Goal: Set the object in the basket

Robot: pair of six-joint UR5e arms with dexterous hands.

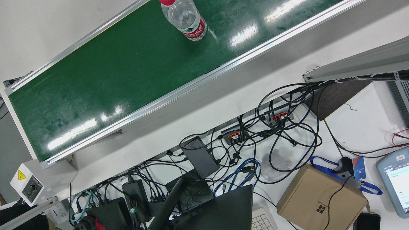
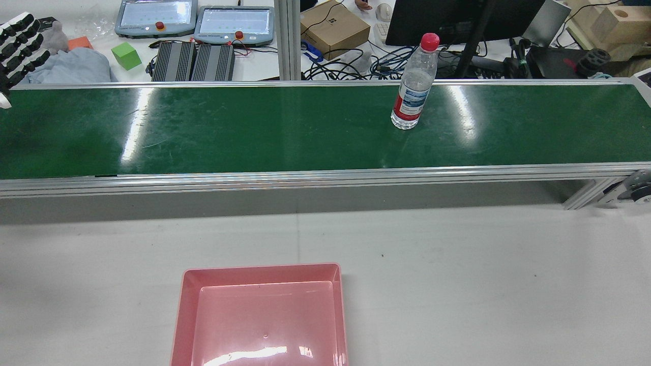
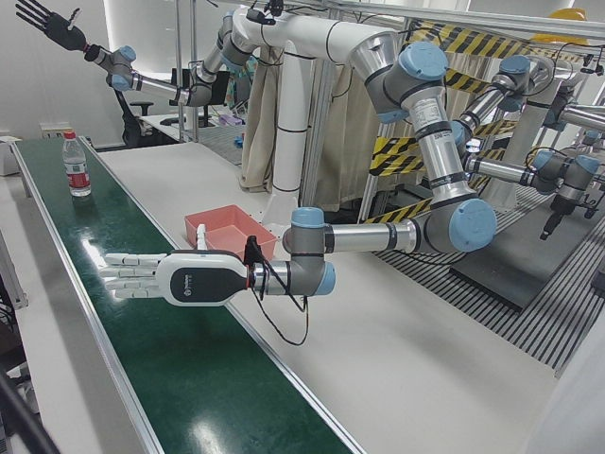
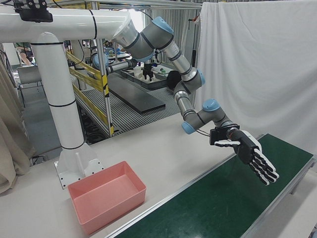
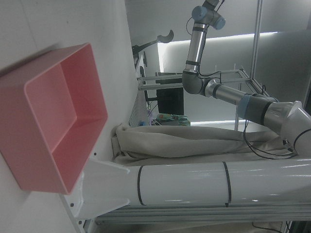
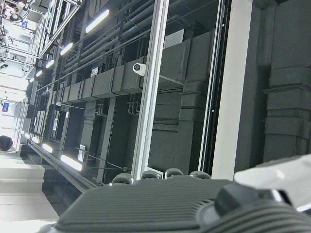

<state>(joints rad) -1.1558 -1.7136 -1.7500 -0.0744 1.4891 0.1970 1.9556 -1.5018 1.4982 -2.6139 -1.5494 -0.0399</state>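
Observation:
A clear water bottle with a red cap and a red label stands upright on the green conveyor belt, right of the middle. It also shows in the front view and far off in the left-front view. The empty pink basket sits on the white table in front of the belt. My left hand hovers flat and open over the belt's left end, far from the bottle. My right hand is raised high, fingers spread and empty.
Beyond the belt lie tangled cables, a cardboard box, two teach pendants and a green cube. The white arm pedestal stands behind the basket. The belt has raised aluminium rails.

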